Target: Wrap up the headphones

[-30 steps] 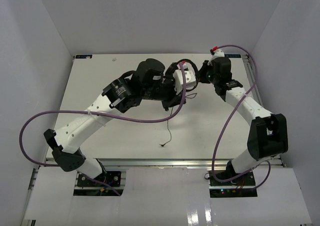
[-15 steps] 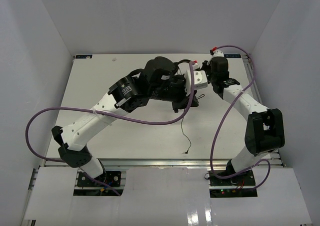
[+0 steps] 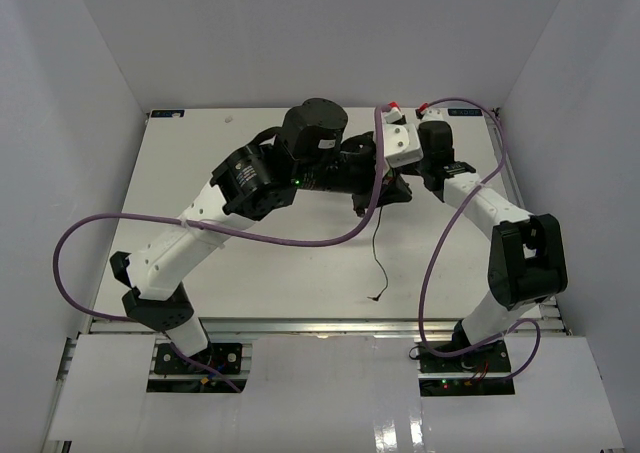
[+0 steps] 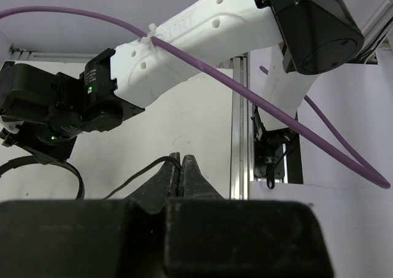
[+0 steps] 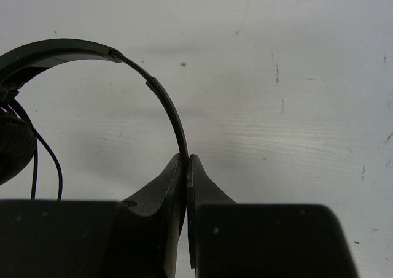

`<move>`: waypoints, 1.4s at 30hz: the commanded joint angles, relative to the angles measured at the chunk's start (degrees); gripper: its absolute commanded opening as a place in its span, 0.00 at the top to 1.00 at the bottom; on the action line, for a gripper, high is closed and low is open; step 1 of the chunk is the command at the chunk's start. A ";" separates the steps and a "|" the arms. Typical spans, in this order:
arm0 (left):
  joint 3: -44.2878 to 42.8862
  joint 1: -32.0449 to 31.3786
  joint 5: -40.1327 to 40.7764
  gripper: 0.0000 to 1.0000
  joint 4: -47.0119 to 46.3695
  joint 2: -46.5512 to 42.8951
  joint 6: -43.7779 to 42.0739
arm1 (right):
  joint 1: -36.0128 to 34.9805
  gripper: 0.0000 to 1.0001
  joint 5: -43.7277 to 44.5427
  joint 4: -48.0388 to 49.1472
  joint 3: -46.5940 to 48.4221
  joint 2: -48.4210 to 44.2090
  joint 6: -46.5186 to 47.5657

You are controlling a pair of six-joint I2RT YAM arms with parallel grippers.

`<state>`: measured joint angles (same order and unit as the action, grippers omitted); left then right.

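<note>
The black headphones [image 3: 390,191] are at the back middle of the white table [image 3: 250,273], between both grippers. My right gripper [image 5: 186,158] is shut on the thin curved headband [image 5: 73,48]; one earcup [image 5: 11,149] shows at the left edge of that view. My left gripper [image 4: 180,160] is shut on the thin black cord [image 4: 138,170], which leaves the jaws to the left. In the top view the left gripper [image 3: 372,173] sits just on the near side of the right gripper [image 3: 400,181]. The loose cord [image 3: 378,253] trails toward the near edge and ends in the plug [image 3: 372,298].
Thick purple cables [image 3: 440,243] loop over the table from the left arm [image 3: 250,235] and beside the right arm. White walls close in the table on three sides. An aluminium rail [image 3: 320,323] runs along the near edge. The right arm [image 4: 202,38] crosses the left wrist view.
The left arm has swung to the right with the cord in its jaws, and the plug end has slid right across the table. The right gripper has come down slightly with the headband.
</note>
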<state>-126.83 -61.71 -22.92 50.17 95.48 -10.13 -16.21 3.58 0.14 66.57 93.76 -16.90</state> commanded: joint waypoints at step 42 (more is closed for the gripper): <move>0.62 4.50 43.11 1.00 5.79 -15.28 -13.17 | 6.48 0.92 -58.29 -7.61 -17.72 -22.41 46.94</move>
<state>-127.37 -59.70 15.65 58.45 83.21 -21.70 -10.80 -42.19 -1.21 50.33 75.66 22.06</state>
